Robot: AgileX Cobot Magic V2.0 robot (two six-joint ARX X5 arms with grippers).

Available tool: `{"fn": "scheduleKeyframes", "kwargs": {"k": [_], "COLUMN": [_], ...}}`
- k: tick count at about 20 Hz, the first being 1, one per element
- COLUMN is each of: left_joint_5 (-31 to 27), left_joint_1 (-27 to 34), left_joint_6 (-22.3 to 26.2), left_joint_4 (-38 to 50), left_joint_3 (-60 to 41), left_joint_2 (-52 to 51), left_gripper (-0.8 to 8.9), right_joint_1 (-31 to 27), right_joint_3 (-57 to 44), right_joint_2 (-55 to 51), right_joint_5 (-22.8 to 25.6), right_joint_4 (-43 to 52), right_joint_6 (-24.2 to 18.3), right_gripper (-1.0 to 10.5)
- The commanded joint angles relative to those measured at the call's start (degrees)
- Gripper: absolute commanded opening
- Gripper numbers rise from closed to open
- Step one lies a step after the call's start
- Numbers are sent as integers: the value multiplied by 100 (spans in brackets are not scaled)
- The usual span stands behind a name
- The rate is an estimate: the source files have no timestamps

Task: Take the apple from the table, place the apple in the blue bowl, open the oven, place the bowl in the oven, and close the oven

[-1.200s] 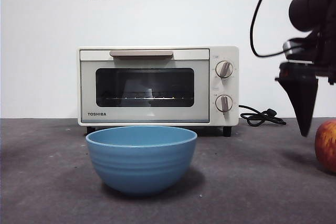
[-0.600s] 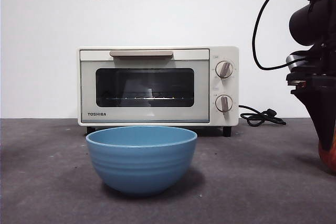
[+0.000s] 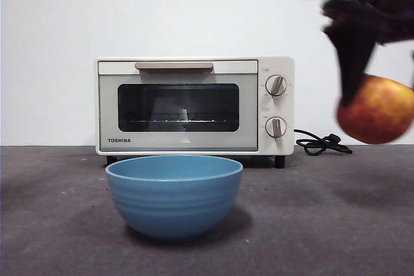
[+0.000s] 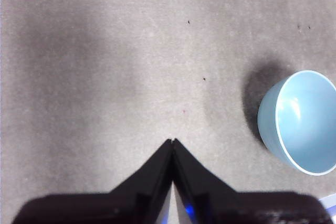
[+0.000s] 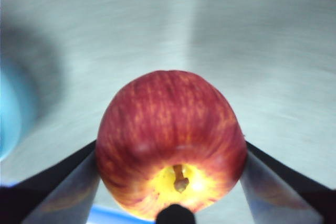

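Above the counter's (image 3: 58,224) right side, the right end effector (image 3: 381,88) has lifted the apple (image 3: 376,109) clear of the surface where it sat a second ago, its jaws clamped on either flank. The right wrist view shows the apple's (image 5: 170,142) stem end facing the camera, unseen from the front. The left end effector (image 4: 172,141), jaws closed together and empty, hangs over bare counter beside the blue bowl (image 3: 174,195), which is empty. The oven (image 3: 194,105) stands closed near the rear edge.
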Motion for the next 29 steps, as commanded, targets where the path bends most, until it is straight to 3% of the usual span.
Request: {"fn": "scheduleKeyframes", "kwargs": {"k": [1,7,11,15,29], "left_joint_5": [22,20,20,17,-24], "left_joint_1": [-13,-13,-13,-13,-13], "left_joint_6": [63,61,66,66,129], "left_joint_4": [122,232,219,212,208], "left_joint_3": [2,2,2,2,2], "left_joint_2": [4,7,7,7,7], "left_gripper": [-5,-5,-5,-5,-5], "right_joint_1": [667,2105,2559,2741,2769], "right_joint_3": [306,1714,2312,2334,2326], "right_joint_2": [131,1158,1980,2531,3018], "right_joint_5": [-35,-24,20,315,151], "right_joint_4": [118,212,20,-33,-50], "right_joint_6": [264,385,382,382,319], "right_gripper": [-12,-12,-12,-12,14]}}
